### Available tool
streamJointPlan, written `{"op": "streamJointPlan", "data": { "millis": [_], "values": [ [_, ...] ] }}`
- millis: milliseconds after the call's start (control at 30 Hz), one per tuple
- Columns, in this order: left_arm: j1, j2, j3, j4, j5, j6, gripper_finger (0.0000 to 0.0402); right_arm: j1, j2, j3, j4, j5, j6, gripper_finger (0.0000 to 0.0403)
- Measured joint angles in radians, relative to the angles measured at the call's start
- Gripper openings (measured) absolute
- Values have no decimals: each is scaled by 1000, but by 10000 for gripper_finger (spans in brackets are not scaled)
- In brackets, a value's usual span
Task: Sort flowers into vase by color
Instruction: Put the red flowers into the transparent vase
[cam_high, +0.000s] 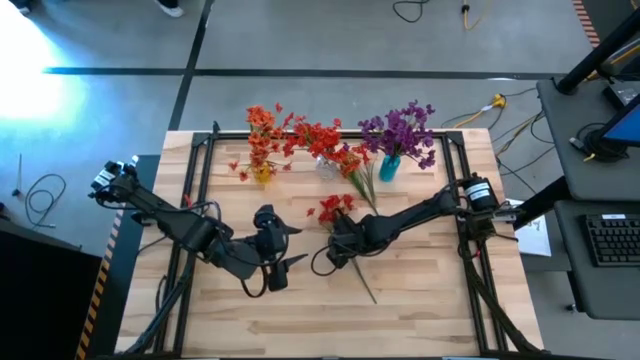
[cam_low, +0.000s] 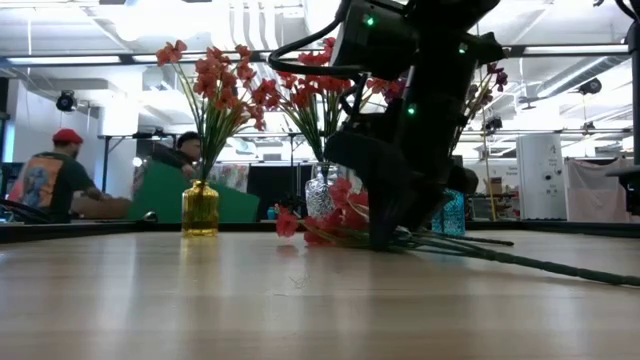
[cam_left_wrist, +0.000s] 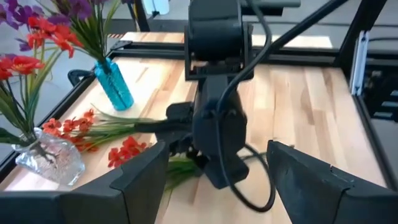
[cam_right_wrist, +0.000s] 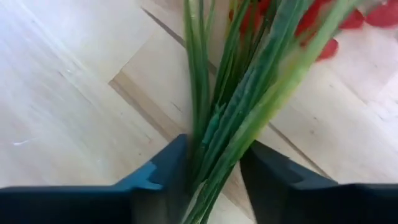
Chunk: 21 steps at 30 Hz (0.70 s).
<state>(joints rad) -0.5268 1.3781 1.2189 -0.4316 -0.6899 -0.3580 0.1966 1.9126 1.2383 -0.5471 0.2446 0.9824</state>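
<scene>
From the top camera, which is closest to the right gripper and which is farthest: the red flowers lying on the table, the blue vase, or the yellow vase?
Measured from the right gripper:
1. Red flowers lying on the table, right at the gripper, which is closing on their stems.
2. Blue vase, at the back, on the right arm's side.
3. Yellow vase, at the back, on the left arm's side.

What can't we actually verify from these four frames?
- Low view: right gripper's fingertips on the red sprig are hidden behind the arm's own dark body.
- Right wrist view: right gripper straddles the green stems; blossoms are cut off by the edge and blurred.
- Low view: teal glass vase is mostly hidden by the arm.
</scene>
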Motion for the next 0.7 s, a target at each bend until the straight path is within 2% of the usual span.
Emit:
{"op": "streamJointPlan", "data": {
  "millis": [200, 333, 500, 700],
  "values": [
    [0, -1, -4, -57, 0, -3, 258, 17, -27, -4, -13, -18, 16, 63],
    [-5, -1, -4, -103, 0, -36, 258, 38, -53, -4, -32, -30, 16, 28],
    [-34, -1, -28, -116, 0, -54, 258, 73, -115, -4, -45, 0, -11, 17],
    [-70, -1, -112, -70, 7, 3, 258, 147, -262, -44, -36, 123, -75, 20]
  ]
}}
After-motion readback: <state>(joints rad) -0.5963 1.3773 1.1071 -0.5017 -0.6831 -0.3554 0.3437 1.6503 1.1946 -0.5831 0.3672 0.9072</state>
